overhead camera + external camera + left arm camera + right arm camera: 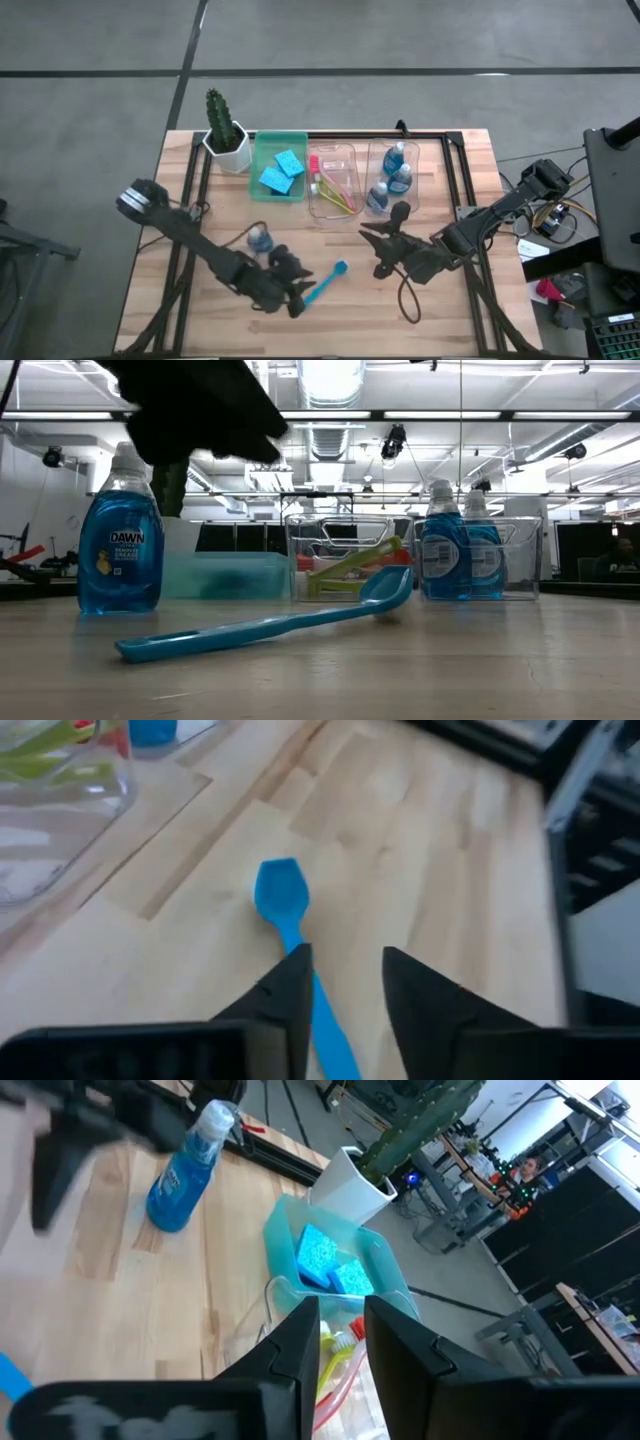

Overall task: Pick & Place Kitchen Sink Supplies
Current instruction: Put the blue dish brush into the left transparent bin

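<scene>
The left end effector [345, 995] hangs with fingers spread, well above the blue brush [326, 282] handle. The brush lies flat on the table [440, 325], well short of the clear bin [333, 181]. The right end effector [385, 250], slightly parted and empty, hovers nearer that bin. Sponges [282, 170] and other brushes are binned; the brush and one bottle [259, 238] (beside the left arm) remain. Pale wood table; a workshop lies beyond.
</scene>
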